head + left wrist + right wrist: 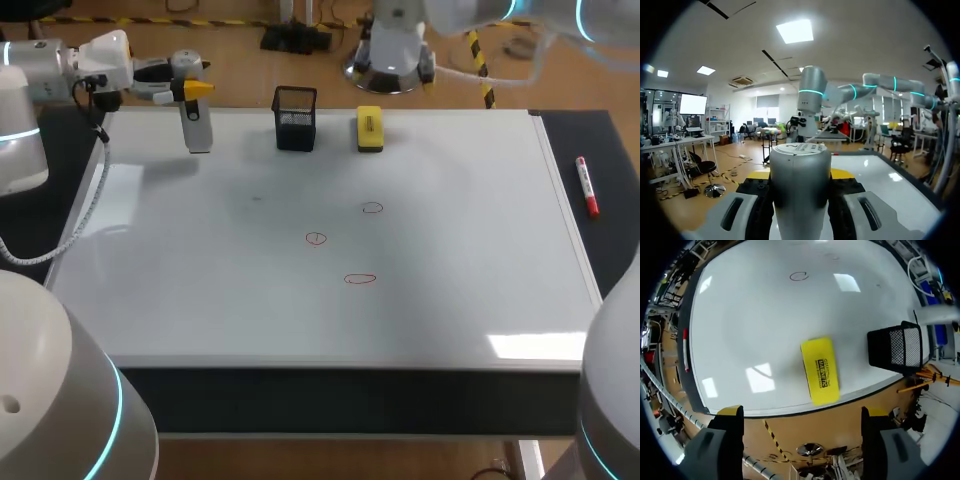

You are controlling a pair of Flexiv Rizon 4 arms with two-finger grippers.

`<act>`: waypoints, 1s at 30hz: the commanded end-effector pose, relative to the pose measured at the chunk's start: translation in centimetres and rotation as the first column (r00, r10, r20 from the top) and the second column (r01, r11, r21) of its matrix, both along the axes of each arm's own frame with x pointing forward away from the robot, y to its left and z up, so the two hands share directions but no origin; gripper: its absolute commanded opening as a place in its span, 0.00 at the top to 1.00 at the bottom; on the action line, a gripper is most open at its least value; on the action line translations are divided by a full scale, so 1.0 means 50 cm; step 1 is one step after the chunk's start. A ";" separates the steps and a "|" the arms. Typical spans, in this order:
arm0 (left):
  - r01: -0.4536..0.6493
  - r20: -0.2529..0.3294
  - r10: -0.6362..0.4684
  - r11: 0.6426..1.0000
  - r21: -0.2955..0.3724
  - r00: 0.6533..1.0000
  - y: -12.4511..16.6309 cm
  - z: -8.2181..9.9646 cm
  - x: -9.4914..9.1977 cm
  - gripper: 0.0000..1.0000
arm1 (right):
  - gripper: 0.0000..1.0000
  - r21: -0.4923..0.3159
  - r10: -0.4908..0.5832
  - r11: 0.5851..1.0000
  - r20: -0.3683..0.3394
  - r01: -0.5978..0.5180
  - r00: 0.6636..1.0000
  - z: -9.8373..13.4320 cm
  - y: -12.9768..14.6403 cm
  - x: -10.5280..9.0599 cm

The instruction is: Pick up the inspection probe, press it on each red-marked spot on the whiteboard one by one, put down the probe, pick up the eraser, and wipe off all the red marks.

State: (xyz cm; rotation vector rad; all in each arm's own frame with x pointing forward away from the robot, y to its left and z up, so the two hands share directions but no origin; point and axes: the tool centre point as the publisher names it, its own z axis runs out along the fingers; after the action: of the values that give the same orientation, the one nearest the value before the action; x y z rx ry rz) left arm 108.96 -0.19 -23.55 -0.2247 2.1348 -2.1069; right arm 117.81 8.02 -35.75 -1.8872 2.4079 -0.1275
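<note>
The left pincer (800,176) pinched the probe (800,192) across its grey body, with the tip hanging down near the whiteboard's (200,260) far left corner. That hold seemed suited to pressing straight down. Three red marks (316,238) lay well apart from it near the board's middle, none yet pressed, I judged. The right pincer (801,412) hung spread and empty above the yellow eraser (820,370), which lay beside the mesh holder (897,347) — probably placed there for the wiping. A red marker (587,187) lay just off the board's right edge.

At far edge of whiteboard (200,280), eraser (369,128) just right of holder (295,118); probe (196,125) further left; marks (316,238) mid-board.
</note>
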 end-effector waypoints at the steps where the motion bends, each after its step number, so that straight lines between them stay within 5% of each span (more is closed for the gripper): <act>1: -0.001 0.000 0.001 1.000 0.000 1.000 -0.001 0.002 0.000 1.00 | 0.00 -0.069 -0.022 0.997 -0.027 0.020 0.999 0.003 0.007 -0.008; 30: -0.001 0.000 0.001 1.000 0.000 1.000 -0.001 0.002 0.000 1.00 | 0.00 0.074 0.084 0.994 -0.040 -0.080 0.996 -0.066 0.070 -0.019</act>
State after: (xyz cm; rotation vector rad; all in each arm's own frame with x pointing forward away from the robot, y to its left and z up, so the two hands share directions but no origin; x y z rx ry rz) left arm 108.96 -0.20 -23.55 -0.2246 2.1348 -2.1070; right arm 116.43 11.42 -38.85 -1.9618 2.3226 0.0025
